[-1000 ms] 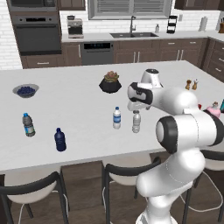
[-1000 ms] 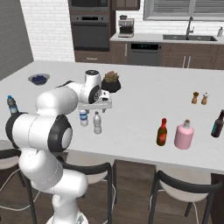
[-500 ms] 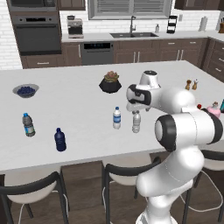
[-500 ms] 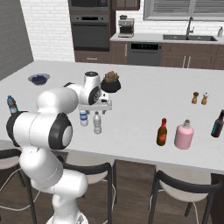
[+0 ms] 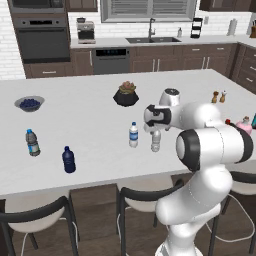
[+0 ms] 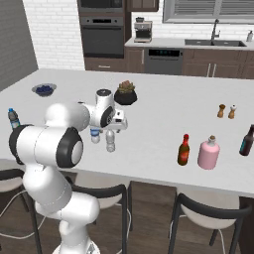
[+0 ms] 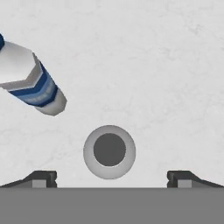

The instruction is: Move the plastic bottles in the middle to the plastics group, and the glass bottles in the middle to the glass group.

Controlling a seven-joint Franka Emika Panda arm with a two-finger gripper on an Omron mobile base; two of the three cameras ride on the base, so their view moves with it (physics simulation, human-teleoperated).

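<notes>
The fingers (image 7: 109, 178) stand wide apart and hold nothing; in the hand view their two dark tips rise at the bottom on either side of the plain greyish bottle (image 7: 109, 152), seen straight down onto its cap. The blue-labelled bottle (image 7: 33, 83) lies up and to the left in this view, near but apart from the plain one.

In the left base view the fingers (image 5: 156, 131) hang just above the plain greyish bottle (image 5: 156, 141) on the white worktop (image 5: 90, 130), with the blue-labelled bottle (image 5: 133, 135) just beside it. Well to the left stand the dark navy bottle (image 5: 69, 160) and the blue-capped dark grey bottle (image 5: 32, 143), the plastics group.

In the right base view the plain greyish bottle (image 6: 110, 141) stands under the hand, the blue-labelled bottle (image 6: 95, 135) partly hidden behind the arm. The red-brown glass bottle (image 6: 184, 150) stands right beside the pink bottle (image 6: 208, 153), far to the right.

Likely risks: the bottle sits low in the hand view rather than centred, so a straight descent may let a fingertip strike the cap and tip the light bottle. A sideways swing could knock its close neighbour.
</notes>
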